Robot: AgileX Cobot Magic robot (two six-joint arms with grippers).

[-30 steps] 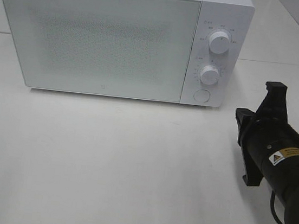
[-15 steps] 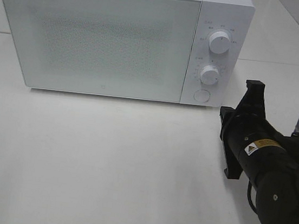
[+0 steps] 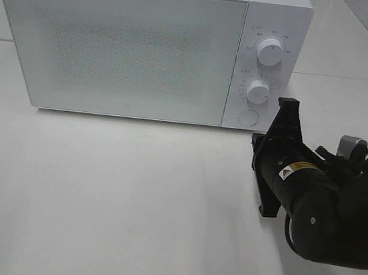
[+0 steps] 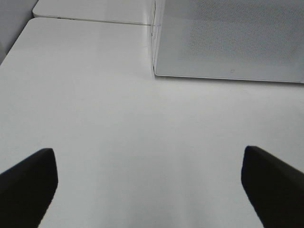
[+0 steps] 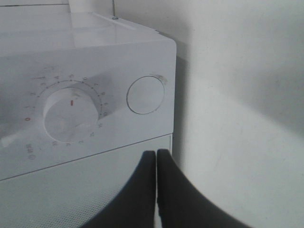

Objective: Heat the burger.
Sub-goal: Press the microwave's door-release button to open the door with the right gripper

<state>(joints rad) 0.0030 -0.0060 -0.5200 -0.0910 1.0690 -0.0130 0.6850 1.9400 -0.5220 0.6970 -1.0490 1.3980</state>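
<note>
White covers nearly everything here: a white microwave [image 3: 135, 44] stands at the back of a white table [image 3: 95, 200], its frosted door [image 3: 114, 48] shut. The burger shows in no view, so where it lies cannot be told. On the control panel two knobs sit one above the other, the upper knob [image 3: 270, 51] over the lower knob [image 3: 258, 91], with a round button [image 3: 247, 118] beneath them. The right gripper [image 5: 156, 154] has its black fingers pressed together, holding nothing, its tips close to the microwave's front near that button; contact cannot be judged. The left gripper [image 4: 147, 156] hangs over bare table with its fingers spread wide, empty.
</note>
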